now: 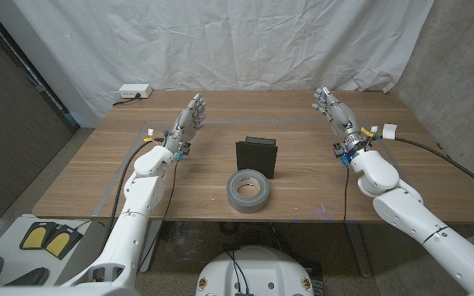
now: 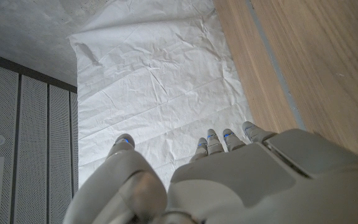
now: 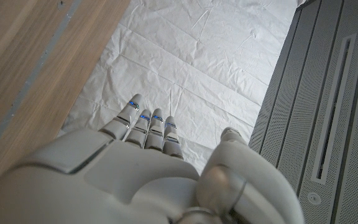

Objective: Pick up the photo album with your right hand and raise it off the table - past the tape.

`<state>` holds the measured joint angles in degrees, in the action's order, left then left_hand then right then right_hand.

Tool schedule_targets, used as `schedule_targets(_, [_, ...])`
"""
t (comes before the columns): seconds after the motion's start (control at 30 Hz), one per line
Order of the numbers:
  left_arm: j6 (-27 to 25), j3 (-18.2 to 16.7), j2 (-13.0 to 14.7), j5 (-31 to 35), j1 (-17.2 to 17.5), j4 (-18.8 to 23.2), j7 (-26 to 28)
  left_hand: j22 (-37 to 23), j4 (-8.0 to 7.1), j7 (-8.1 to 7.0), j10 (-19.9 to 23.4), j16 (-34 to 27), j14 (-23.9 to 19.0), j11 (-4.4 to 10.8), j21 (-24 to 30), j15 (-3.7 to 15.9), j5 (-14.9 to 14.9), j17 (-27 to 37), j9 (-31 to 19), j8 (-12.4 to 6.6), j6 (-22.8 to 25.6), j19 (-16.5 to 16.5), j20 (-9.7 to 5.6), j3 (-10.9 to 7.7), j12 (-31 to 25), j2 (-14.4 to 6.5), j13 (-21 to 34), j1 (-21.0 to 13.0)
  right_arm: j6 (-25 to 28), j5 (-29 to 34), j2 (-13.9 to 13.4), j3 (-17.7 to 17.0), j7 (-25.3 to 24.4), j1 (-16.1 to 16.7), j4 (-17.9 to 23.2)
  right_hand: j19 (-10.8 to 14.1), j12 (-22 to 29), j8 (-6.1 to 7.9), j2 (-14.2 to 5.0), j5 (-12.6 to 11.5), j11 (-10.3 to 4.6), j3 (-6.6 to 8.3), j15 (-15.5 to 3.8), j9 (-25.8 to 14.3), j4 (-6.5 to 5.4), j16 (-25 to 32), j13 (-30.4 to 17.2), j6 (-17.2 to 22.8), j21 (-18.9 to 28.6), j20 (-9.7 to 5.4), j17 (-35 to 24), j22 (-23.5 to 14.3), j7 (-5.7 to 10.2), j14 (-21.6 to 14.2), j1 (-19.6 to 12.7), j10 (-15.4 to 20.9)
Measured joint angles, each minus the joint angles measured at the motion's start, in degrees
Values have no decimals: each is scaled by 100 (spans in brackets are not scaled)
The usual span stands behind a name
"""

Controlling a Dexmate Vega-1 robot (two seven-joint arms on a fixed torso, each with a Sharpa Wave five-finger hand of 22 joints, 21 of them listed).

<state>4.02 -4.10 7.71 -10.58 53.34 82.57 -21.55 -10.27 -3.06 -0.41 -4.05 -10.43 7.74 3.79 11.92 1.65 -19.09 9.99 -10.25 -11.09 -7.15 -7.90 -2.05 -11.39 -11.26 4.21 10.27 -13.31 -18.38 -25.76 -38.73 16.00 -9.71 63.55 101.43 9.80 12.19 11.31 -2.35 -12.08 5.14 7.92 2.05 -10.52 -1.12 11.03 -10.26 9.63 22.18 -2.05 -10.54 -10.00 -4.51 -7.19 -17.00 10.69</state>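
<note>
A small black photo album stands upright near the middle of the wooden table. Just in front of it lies a grey roll of tape. My right hand is raised above the table's right side, well to the right of the album, fingers apart and holding nothing. My left hand is up on the left side, also with fingers spread and empty. In the wrist views the fingers of the left hand and right hand point toward a white cloth backdrop.
A white power strip lies at the table's far left corner. A white cloth hangs behind the table. Cables run from my right arm across the table's right edge. Grey cabinet panels stand to the side.
</note>
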Motion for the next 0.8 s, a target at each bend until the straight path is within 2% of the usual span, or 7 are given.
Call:
schedule_targets(0.53, [91, -8, -8, -39, 0, -34, -49, 1, 0, 0, 0, 0, 0, 0, 0, 0, 0, 0, 0, 0, 0, 0, 0, 0, 0, -23, 0, -23, 203, 279, -224, -106, -301, 284, 521, 43, 0, 0, -44, 21, -1, 26, -20, 0, 25, 0, 0, 83, -38, -18, 0, 0, -41, -19, -77, 40])
schedule_targets(0.8, [114, 15, -16, -42, -17, -60, -51, 1, 0, 0, 0, 0, 0, 0, 0, 0, 0, 0, 0, 0, 0, -1, 0, 0, 0, -45, 0, -45, 274, 395, -338, -162, -404, 418, 753, 61, 0, 0, -54, 44, 19, 61, -9, 0, 80, 0, 0, 83, -38, 1, 16, 0, -41, -72, -115, 60])
